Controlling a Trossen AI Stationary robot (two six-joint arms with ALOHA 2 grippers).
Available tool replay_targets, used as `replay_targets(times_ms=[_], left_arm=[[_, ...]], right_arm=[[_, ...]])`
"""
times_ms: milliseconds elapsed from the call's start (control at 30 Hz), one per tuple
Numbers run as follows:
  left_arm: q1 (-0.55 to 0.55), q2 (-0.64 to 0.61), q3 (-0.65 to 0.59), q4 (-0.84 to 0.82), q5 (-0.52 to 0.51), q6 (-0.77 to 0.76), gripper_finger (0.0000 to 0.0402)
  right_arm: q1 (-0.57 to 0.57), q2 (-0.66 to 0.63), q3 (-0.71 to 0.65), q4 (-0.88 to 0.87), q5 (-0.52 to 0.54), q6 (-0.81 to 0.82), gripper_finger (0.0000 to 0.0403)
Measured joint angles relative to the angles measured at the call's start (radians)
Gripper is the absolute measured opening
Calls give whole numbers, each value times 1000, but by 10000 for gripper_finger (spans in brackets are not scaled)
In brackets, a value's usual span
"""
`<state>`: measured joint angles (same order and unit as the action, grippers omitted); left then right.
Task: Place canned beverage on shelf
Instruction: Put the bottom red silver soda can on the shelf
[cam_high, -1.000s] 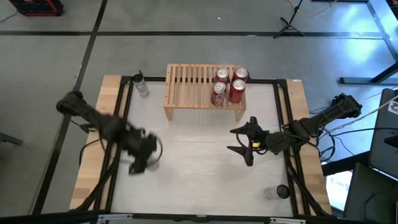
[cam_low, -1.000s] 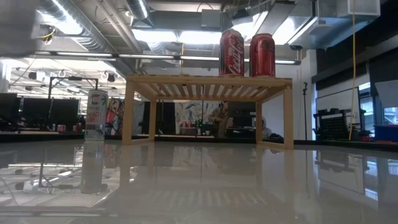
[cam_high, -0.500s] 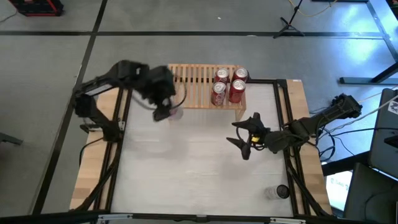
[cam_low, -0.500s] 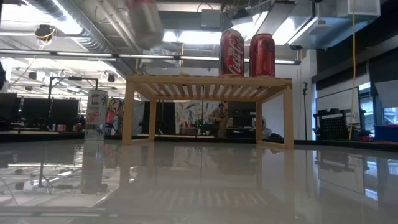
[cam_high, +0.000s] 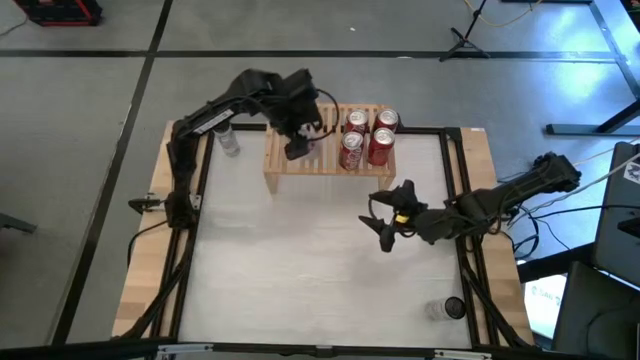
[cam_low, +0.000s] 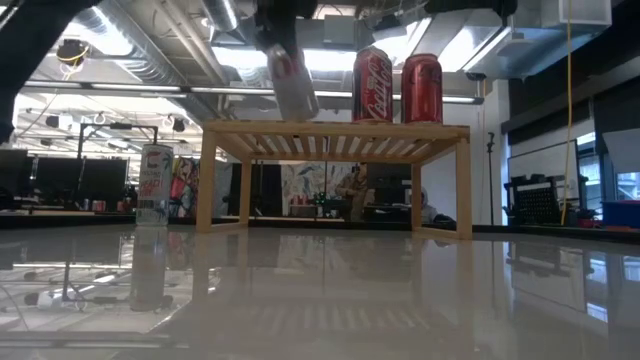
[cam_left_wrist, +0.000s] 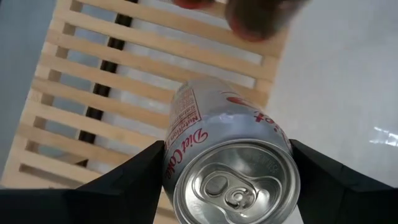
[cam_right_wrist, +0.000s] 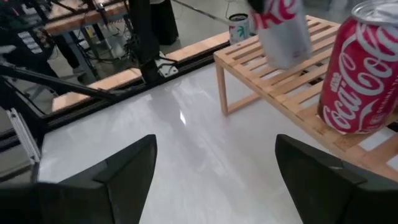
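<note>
The light-wood shelf (cam_high: 290, 165) stands at the table's far edge with several red cans (cam_high: 367, 136) on its right half. My left gripper (cam_high: 299, 140) is over the shelf's left half, shut on a silver Diet Coke can (cam_left_wrist: 224, 158), which also shows in the low view (cam_low: 288, 80). My right gripper (cam_high: 385, 226) hovers open and empty over the table to the near right of the shelf. My left gripper pinches the silver can's side wall just below its top rim (cam_left_wrist: 180, 163) between its two fingers (cam_left_wrist: 124, 183), coming from above. The can hangs tilted below the fingers. Its lower end (cam_low: 303, 112) is just over the shelf's slatted top (cam_low: 335, 128); whether it touches, I cannot tell.
A slim pale can (cam_high: 229, 140) stands on the table left of the shelf, also in the low view (cam_low: 154, 183). A small clear container (cam_high: 449, 308) sits near the table's near right corner. The table's wooden frame (cam_high: 150, 250) borders the white surface.
My left gripper has swung from the table's near left up and toward the far edge and right, carrying the silver can over the shelf's left half; the can now tilts just above the slats. My right gripper has edged a little toward the far edge.
</note>
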<state>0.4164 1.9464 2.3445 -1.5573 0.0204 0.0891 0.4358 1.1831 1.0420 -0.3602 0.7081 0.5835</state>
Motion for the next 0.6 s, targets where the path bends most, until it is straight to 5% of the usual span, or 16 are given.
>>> replay_targets(times_ms=[400, 600], left_arm=[[18, -4, 11, 71, 70, -35, 268], [-41, -107, 12, 39, 194, -56, 269]], right_arm=[[-12, 52, 0, 38, 15, 39, 317], [-11, 52, 0, 177, 16, -96, 317]])
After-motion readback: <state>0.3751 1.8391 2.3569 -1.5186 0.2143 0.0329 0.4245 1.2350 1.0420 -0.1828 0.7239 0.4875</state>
